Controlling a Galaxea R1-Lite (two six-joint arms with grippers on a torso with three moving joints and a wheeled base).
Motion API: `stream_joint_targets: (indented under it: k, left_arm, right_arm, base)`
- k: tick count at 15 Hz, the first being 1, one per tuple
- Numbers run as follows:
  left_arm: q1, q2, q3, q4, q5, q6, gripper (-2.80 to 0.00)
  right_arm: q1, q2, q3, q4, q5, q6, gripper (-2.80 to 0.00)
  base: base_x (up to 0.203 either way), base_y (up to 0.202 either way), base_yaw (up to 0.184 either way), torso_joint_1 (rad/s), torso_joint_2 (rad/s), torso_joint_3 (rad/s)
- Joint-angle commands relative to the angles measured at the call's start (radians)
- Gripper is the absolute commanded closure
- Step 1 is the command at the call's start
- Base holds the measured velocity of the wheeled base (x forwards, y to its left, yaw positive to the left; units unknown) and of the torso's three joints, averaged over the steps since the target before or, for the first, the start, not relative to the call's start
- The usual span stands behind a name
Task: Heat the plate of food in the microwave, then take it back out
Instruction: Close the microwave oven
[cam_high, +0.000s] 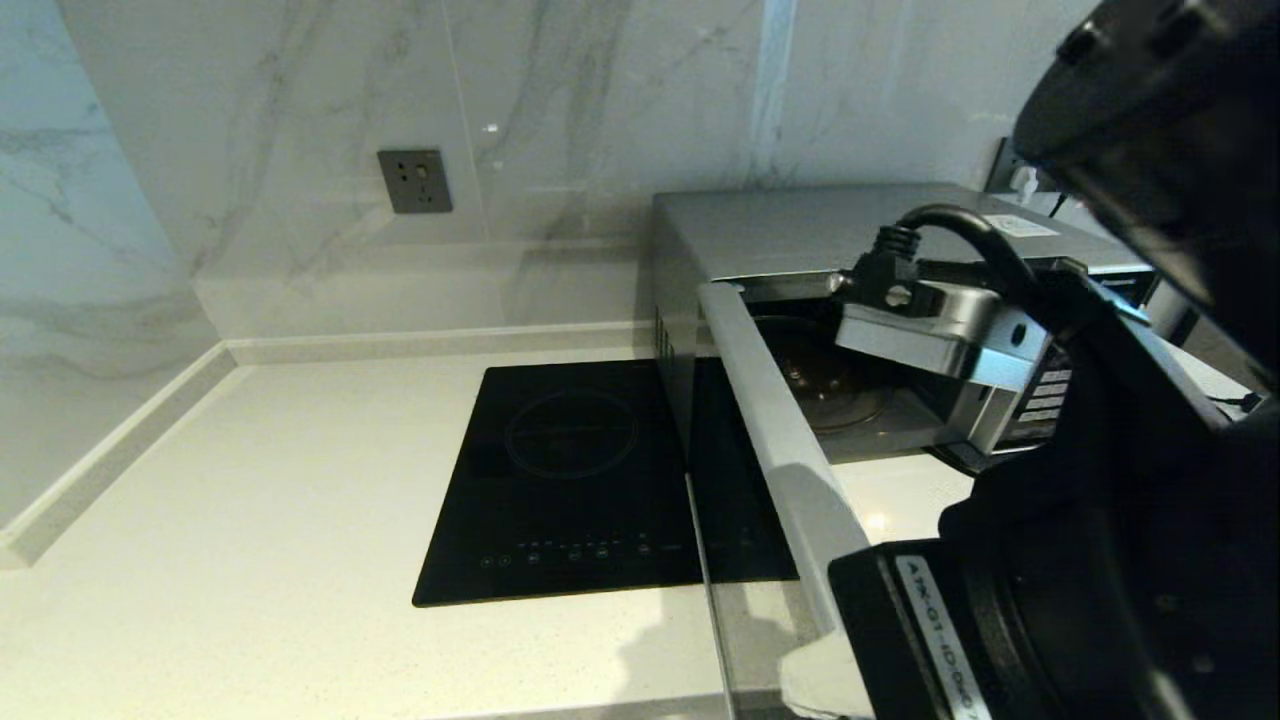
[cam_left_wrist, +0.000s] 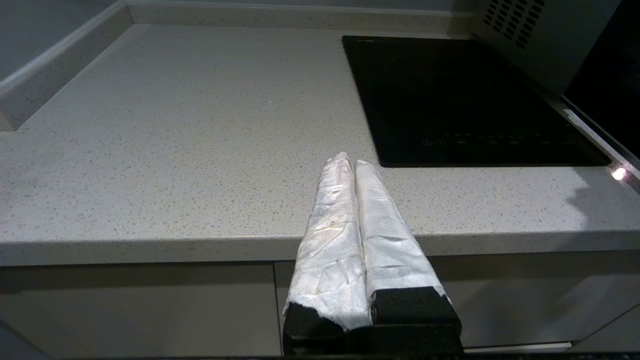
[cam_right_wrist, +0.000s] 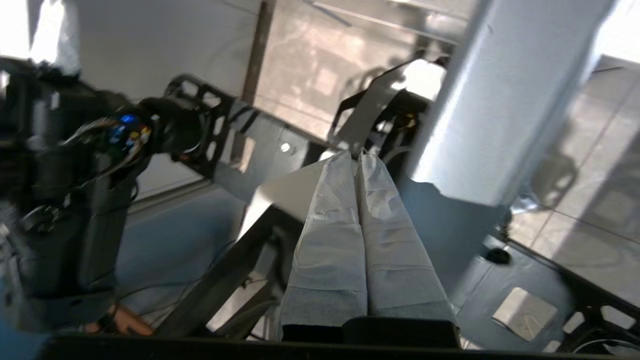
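Observation:
The silver microwave (cam_high: 830, 230) stands at the back right of the counter, its door (cam_high: 780, 440) swung wide open towards me. A dark round disc (cam_high: 815, 375) lies on the cavity floor, partly hidden by my right arm's wrist (cam_high: 940, 340). I cannot make out the plate of food in any view. My right gripper (cam_right_wrist: 357, 154) is shut and empty, turned away from the counter towards the floor and my own frame. My left gripper (cam_left_wrist: 350, 159) is shut and empty too, hanging in front of the counter's front edge, left of the cooktop.
A flat black induction cooktop (cam_high: 580, 480) is set into the pale counter (cam_high: 250, 560) left of the microwave. A grey wall socket (cam_high: 414, 180) sits on the marble backsplash. My right arm's black bulk (cam_high: 1120, 560) fills the near right.

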Motion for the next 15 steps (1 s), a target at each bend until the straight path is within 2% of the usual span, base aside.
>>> stream_joint_targets:
  k: [1, 5, 8, 12, 15]
  left_arm:
    - [0.000, 0.002, 0.000, -0.001, 0.000, -0.001, 0.00]
    - [0.000, 0.002, 0.000, -0.001, 0.000, -0.001, 0.00]
    - [0.000, 0.002, 0.000, -0.001, 0.000, -0.001, 0.00]
    - [0.000, 0.002, 0.000, -0.001, 0.000, -0.001, 0.00]
    - [0.000, 0.002, 0.000, -0.001, 0.000, -0.001, 0.00]
  right_arm:
    - [-0.003, -0.003, 0.021, 0.006, -0.026, 0.012, 0.00]
    - [-0.030, -0.004, 0.028, 0.047, -0.096, 0.057, 0.00]
    - [-0.097, -0.006, 0.053, 0.058, -0.160, 0.099, 0.00]
    - [-0.181, -0.054, 0.119, 0.063, -0.209, 0.100, 0.00]
    - [-0.262, -0.078, 0.175, 0.056, -0.281, 0.094, 0.00]
  base:
    - [0.000, 0.000, 0.000, 0.000, 0.00, 0.000]
    - [0.000, 0.000, 0.000, 0.000, 0.00, 0.000]
    - [0.000, 0.000, 0.000, 0.000, 0.00, 0.000]
    - [0.000, 0.000, 0.000, 0.000, 0.00, 0.000]
    - [0.000, 0.000, 0.000, 0.000, 0.00, 0.000]
